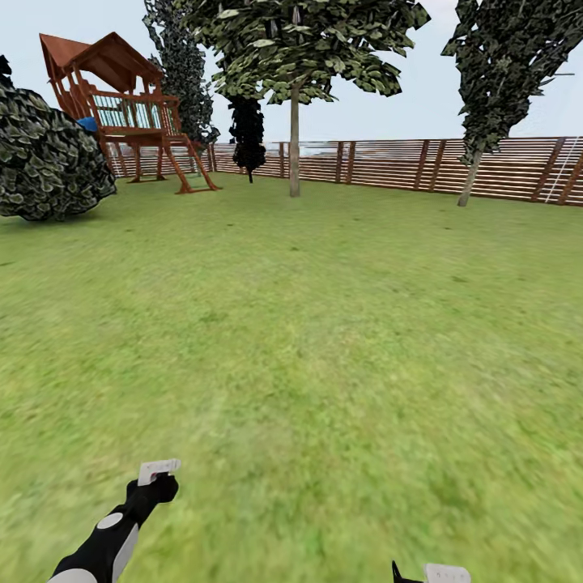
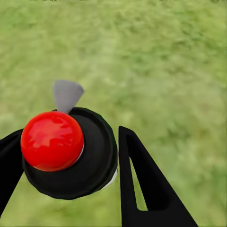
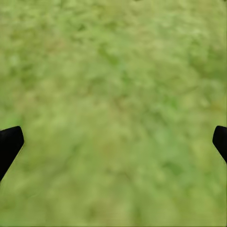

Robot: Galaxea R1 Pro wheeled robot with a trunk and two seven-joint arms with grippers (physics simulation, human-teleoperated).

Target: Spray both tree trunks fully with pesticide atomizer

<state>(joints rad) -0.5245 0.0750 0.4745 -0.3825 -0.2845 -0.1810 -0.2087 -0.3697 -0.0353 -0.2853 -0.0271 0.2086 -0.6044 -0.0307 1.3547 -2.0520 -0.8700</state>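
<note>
My left gripper is shut on the pesticide atomizer, a dark round bottle with a red ball on it and a pale grey spray head, held between the two black fingers. In the head view that gripper hangs low over the grass floor at the bottom left. My right gripper is open over bare grass, and it shows at the head view's bottom edge. Far ahead by the fence stand two trees: one with an upright grey-brown trunk, one with a leaning trunk.
A brown slatted fence closes the lawn's far side. A wooden play tower stands at the back left, with a large dark bush in front of it. A thin black-leaved cone tree stands near the fence.
</note>
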